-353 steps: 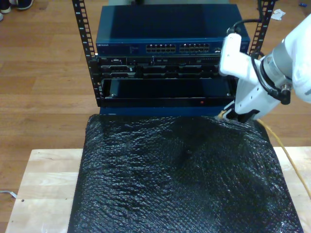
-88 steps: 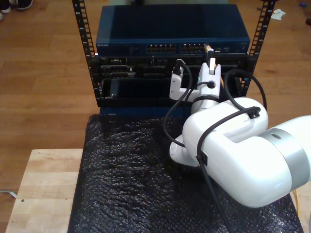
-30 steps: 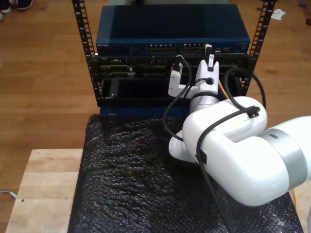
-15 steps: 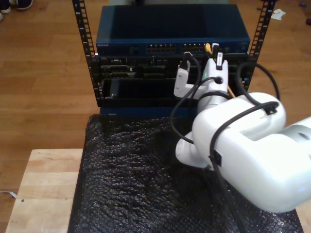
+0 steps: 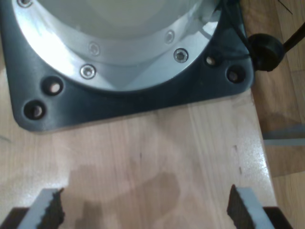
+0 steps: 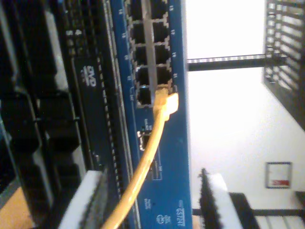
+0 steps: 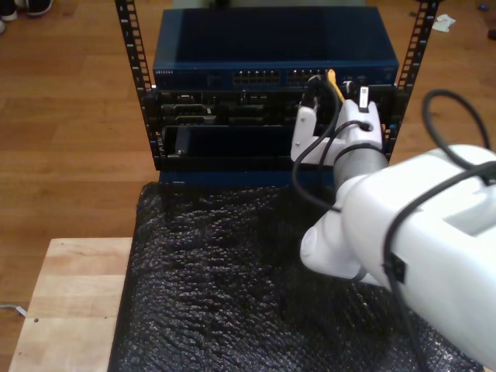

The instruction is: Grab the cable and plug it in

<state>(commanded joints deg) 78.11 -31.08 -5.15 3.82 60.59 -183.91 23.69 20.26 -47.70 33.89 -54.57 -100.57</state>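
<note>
Plug's in: the cable sits in a port on the blue switch, near the face's edge in the exterior view's right half. My second gripper has its jaws wide, the cable running loose between them. My first gripper gapes too, over bare wooden table beside an arm's base plate.

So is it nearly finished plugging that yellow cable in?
Nearly. The cable's plug already sits at a port of the blue switch, so grabbing and carrying look done. My second gripper is open around the cable, apparently letting go. I can't tell whether the plug is fully seated; backing away is left. My first gripper is open above the wood table.
</note>
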